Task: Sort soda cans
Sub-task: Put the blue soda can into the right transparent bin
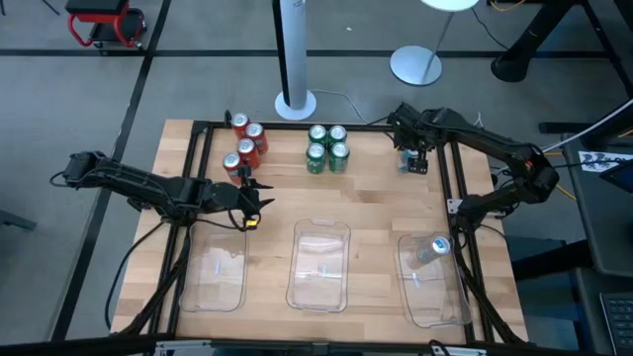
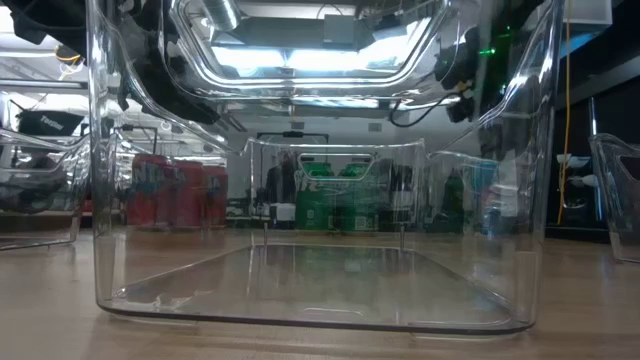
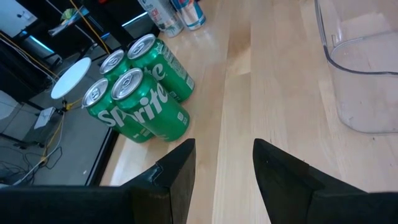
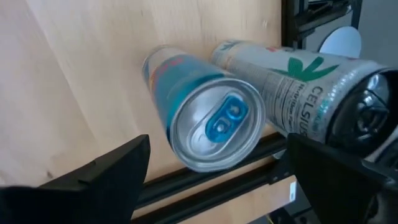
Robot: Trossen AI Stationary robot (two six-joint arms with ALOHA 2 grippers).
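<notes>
Several red soda cans (image 1: 246,143) stand upright at the table's far left, and a block of green cans (image 1: 327,148) stands at the far middle. My left gripper (image 3: 224,149) hovers open and empty near the red cans, with the green cans (image 3: 140,87) ahead of it. At the far right, my right gripper (image 4: 217,146) points down, open wide over an upright silver-blue can (image 4: 211,118). Its fingers stand on either side of the can without touching it. A white can (image 4: 292,74) stands right beside it. One can (image 1: 432,248) lies in the right tray.
Three clear plastic trays sit in a row along the near side: left (image 1: 216,272), middle (image 1: 319,265) and right (image 1: 435,297). A black frame rail (image 4: 205,186) runs close behind the silver-blue cans. Bare wood lies between the cans and the trays.
</notes>
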